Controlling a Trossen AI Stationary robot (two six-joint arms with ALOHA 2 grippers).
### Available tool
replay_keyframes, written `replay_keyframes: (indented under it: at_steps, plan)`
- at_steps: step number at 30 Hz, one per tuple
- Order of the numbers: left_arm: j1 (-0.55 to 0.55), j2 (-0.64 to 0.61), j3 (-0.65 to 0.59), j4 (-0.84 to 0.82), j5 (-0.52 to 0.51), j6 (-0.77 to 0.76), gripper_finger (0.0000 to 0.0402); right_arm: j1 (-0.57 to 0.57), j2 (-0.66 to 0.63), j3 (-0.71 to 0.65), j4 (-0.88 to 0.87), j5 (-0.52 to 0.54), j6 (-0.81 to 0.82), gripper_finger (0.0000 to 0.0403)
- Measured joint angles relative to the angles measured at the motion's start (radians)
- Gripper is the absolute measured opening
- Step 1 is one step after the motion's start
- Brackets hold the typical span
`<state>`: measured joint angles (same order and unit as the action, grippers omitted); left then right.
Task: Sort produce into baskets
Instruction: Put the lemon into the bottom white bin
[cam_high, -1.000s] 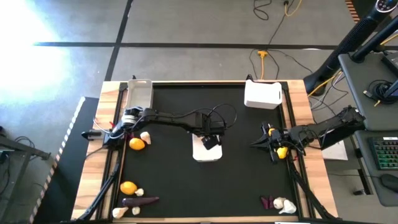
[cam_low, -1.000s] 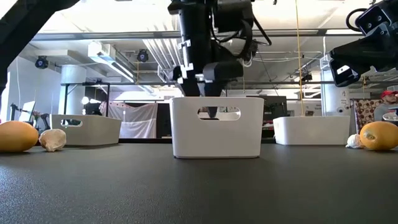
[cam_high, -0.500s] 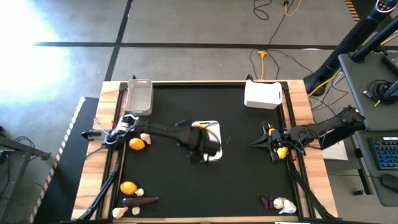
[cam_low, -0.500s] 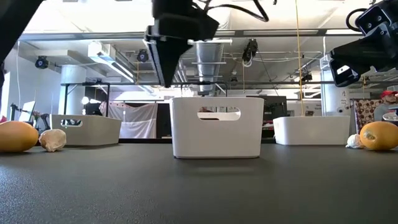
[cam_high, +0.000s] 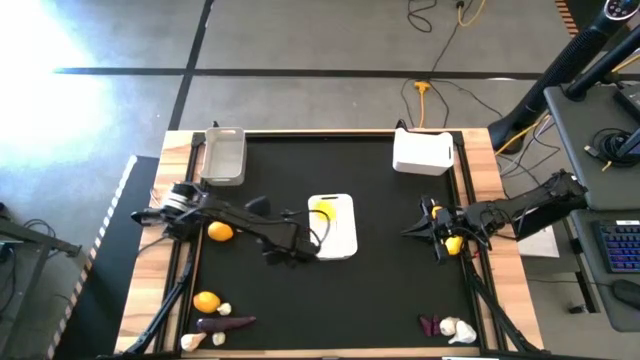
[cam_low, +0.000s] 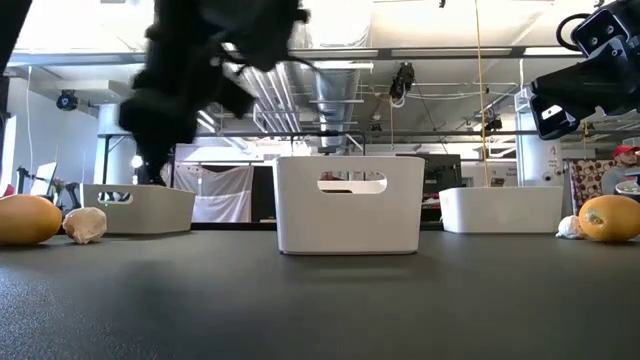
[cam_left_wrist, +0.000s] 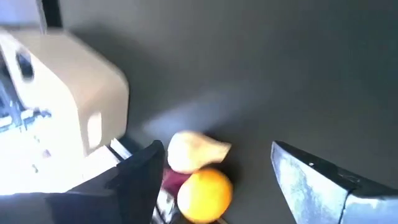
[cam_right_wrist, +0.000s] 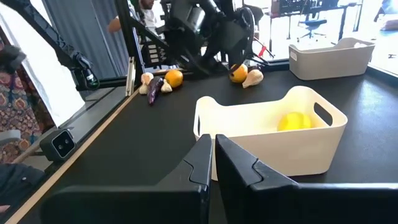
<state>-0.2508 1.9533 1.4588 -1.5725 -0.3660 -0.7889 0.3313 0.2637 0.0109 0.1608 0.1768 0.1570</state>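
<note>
Yellow fruit (cam_high: 321, 210) already lies in the white centre basket (cam_high: 343, 245), mid-frame in the high view. The left gripper (cam_high: 280, 254) sits just left of that basket above the black desk (cam_high: 390, 290), its fingers (cam_left_wrist: 314, 180) spread and holding nothing. The next pick looks to be the group at mid-left: an orange fruit (cam_high: 207, 301) and a garlic bulb (cam_high: 222, 310) packed close together. Best to descend on the outermost piece, straddling it alone. The right gripper (cam_high: 434, 229) waits at mid-right, fingers pressed together, empty.
</note>
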Motion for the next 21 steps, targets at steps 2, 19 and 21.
replay_keyframes:
  at_steps: [2,19,21]
  plan:
    - [0.0,-0.056,-0.069,0.002,0.028,-0.033,0.0287,0.0,0.0,0.0,0.0,0.0,0.0,0.0013]
    - [0.029,-0.466,-0.523,0.071,0.326,-0.379,0.0325,0.0,0.0,0.0,0.0,0.0,0.0,0.0013]
    - [0.038,-0.471,-0.539,0.118,0.326,-0.338,0.0325,0.0,0.0,0.0,0.0,0.0,0.0,0.0013]
